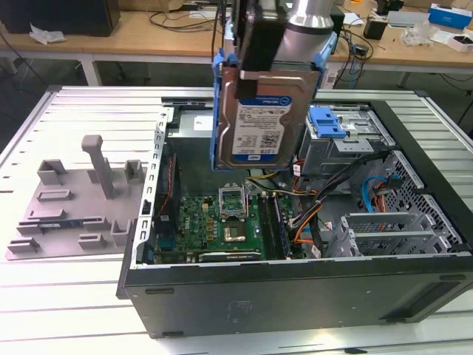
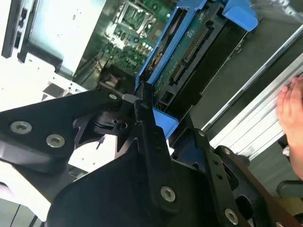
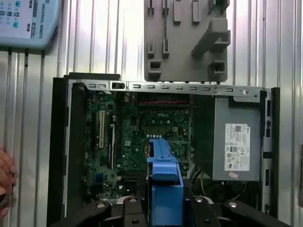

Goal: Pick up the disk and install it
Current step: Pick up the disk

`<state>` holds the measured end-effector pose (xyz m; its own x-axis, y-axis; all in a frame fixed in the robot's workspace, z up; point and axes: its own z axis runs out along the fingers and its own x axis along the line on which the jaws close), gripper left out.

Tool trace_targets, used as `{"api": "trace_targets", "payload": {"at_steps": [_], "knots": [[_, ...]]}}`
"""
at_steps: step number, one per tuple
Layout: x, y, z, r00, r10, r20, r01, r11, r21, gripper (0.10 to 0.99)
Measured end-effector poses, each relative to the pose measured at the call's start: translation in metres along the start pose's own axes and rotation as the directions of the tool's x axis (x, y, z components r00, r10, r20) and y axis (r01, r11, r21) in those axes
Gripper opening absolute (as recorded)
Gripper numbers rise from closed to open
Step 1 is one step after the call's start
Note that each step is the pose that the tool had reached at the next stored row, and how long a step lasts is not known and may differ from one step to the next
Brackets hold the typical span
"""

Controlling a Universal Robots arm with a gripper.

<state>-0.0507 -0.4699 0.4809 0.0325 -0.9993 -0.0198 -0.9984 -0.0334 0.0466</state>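
An open computer case [image 1: 295, 296] lies on the slatted table [image 1: 74, 310], with its motherboard [image 1: 214, 218] and cables [image 1: 318, 207] exposed. A grey fixture [image 1: 74, 200] sits beside it at the exterior view's left, and a person's hand [image 2: 293, 118] is near the table. The gripper [image 1: 260, 66] clamps the disk [image 1: 259, 122] above the case. The disk's long axis is upright and its blue-and-white label faces outward. It is silver-grey with a blue frame.

Cable tangle [image 1: 314, 211] below the disk [image 1: 259, 122]

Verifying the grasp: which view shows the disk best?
Exterior view: the disk hangs roughly upright in the claw above the open computer case, label and blue bracket facing the camera. Second wrist view shows its circuit-board side; first wrist view, its blue bracket edge-on.
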Motion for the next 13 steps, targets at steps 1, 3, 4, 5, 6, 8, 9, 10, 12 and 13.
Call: {"api": "trace_targets", "payload": {"at_steps": [1, 3, 4, 5, 6, 8, 9, 10, 12, 13], "knots": [[0.0016, -0.0061, 0.0005, 1.0, 0.0, 0.0001, 0.0, 1.0, 0.0, 0.369], [0.0032, -0.0126, 0.0009, 1.0, -0.001, 0.0003, 0.001, 1.0, 0.0, 0.369], [0.0045, -0.0172, 0.0009, 1.0, -0.002, 0.0001, 0.002, 1.0, 0.0, 0.369], [0.0066, -0.024, 0.001, 1.0, -0.002, 0.0, 0.002, 1.0, 0.0, 0.369], [0.0088, -0.0307, 0.0011, 1.0, -0.003, 0.0, 0.003, 1.0, 0.001, 0.369], [0.014, -0.041, 0.0009, 1.0, -0.003, -0.0006, 0.003, 1.0, 0.001, 0.369], [0.0145, -0.0415, 0.001, 1.0, -0.003, -0.0015, 0.003, 1.0, 0.001, 0.369], [0.0145, -0.0415, 0.0009, 1.0, -0.003, -0.0017, 0.003, 1.0, 0.001, 0.369], [0.0146, -0.0416, 0.0009, 1.0, -0.003, -0.0018, 0.003, 1.0, 0.001, 0.369], [0.0146, -0.0416, 0.0009, 1.0, -0.003, -0.0019, 0.003, 1.0, 0.001, 0.369]]}}
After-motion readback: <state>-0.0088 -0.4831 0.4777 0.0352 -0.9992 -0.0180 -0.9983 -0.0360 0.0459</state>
